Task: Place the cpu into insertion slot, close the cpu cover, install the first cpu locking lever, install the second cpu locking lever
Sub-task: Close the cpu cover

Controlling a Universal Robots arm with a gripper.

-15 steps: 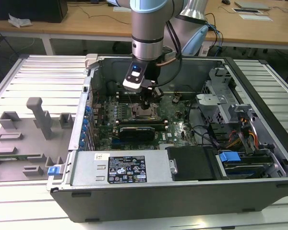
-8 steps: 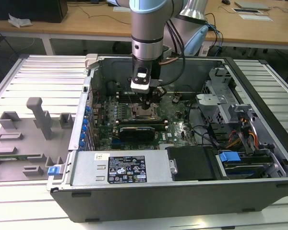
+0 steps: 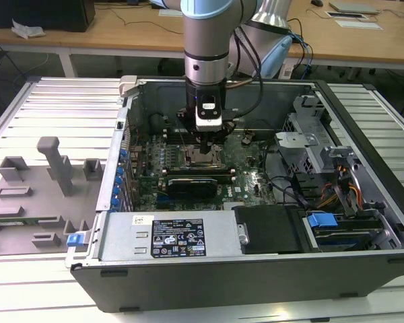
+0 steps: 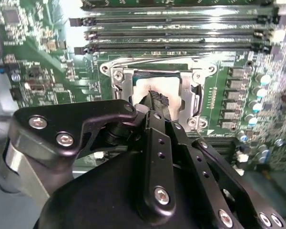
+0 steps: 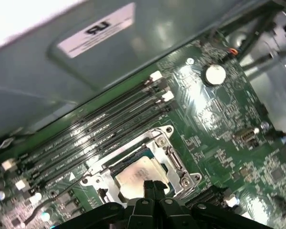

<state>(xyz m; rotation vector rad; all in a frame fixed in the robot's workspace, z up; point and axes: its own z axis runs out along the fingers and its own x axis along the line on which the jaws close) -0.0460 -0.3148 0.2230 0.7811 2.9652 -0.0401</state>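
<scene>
Gripper point(image 5: 153, 184) tips are pressed close together with nothing held between them. They point down at the cpu point(image 5: 133, 174), touching it or just above it. That cpu lies flat in the insertion slot point(image 4: 113, 74), pale face up. Around it, the silver cpu cover point(image 5: 175, 160) looks to be lying flat too. Green board point(image 5: 214, 124) is all around the slot, with long black memory slots point(image 5: 100, 138) just beside it. In the exterior view the arm point(image 3: 207, 40) reaches straight down into the open computer case point(image 3: 256, 286).
</scene>
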